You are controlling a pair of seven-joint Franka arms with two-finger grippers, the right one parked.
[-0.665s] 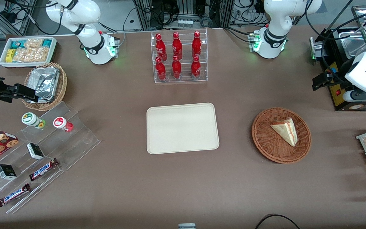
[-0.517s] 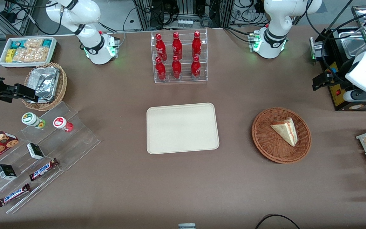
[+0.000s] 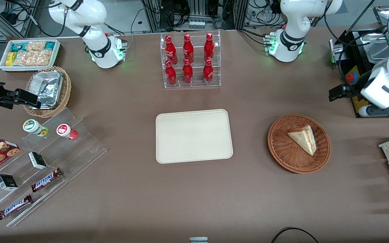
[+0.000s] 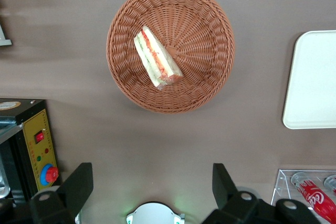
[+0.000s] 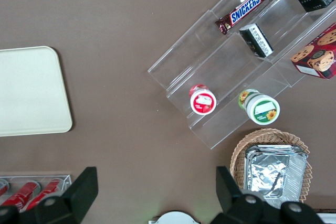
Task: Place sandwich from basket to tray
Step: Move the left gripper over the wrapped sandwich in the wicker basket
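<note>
Sandwich (image 4: 157, 59) lying in basket (image 4: 210, 19), tray (image 3: 193, 135) well apart. Gripper (image 4: 152, 184) high above table near basket, fingers spread wide (spread visible in wrist view only).

Sandwich (image 3: 303, 138) laid in basket (image 3: 284, 148), centre-right of front frame. Tray (image 3: 193, 135) set at frame centre, well apart from basket, toward parked arm's end. Bottle rack (image 3: 190, 60) placed above tray in frame, farther from camera. Gripper (image 3: 337, 92) held at right edge, above basket in frame, fingers (image 4: 80, 184) spread apart.
</note>
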